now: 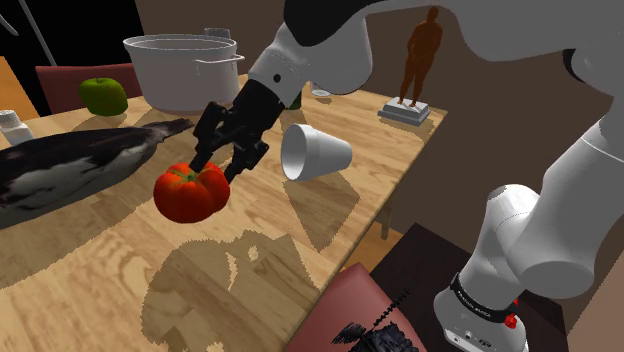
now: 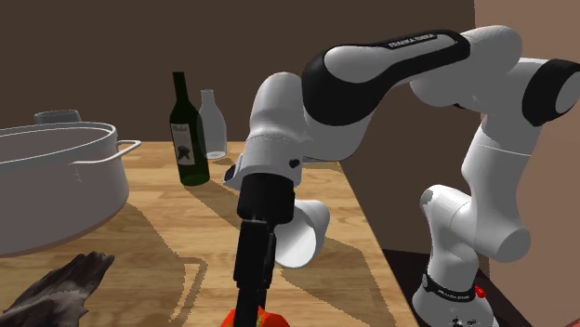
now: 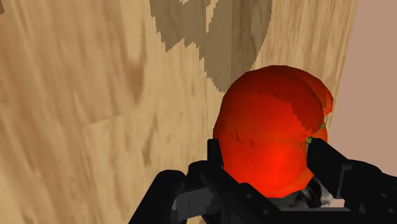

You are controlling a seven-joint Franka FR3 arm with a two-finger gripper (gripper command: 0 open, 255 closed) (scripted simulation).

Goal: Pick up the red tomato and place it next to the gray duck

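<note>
Clamping the red tomato between both fingers, the gripper holds it apparently clear of the wooden table, between the gray duck and the tipped white cup. The duck lies near the tomato.

Wooden table w/ big pot, green apple, tipped white cup, brown figurine, dark bottle, clear bottle.

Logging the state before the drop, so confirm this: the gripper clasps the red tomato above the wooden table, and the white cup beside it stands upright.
Wrong on the cup: the white cup lies on its side, as the shoulder view shows. The rest holds: the gripper clasps the red tomato above the wooden table.
</note>
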